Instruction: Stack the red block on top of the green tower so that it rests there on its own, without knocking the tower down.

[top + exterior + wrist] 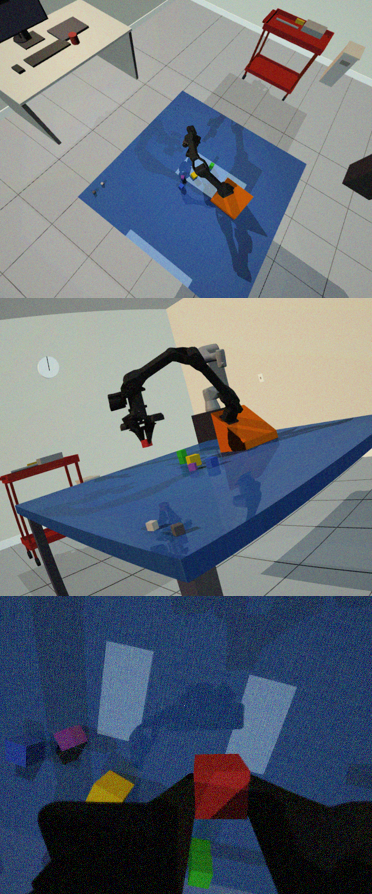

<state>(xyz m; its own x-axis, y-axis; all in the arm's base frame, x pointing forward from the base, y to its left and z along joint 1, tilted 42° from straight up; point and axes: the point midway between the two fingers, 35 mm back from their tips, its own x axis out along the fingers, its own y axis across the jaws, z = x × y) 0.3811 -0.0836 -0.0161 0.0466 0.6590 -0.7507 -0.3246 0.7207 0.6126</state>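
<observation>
Tool around matte red cube

Red block in black gripper. Green tower, yellow cube, purple cube, blue cube on glossy blue table. Orange base. Beige cube, brown cube. Red cart.
</observation>
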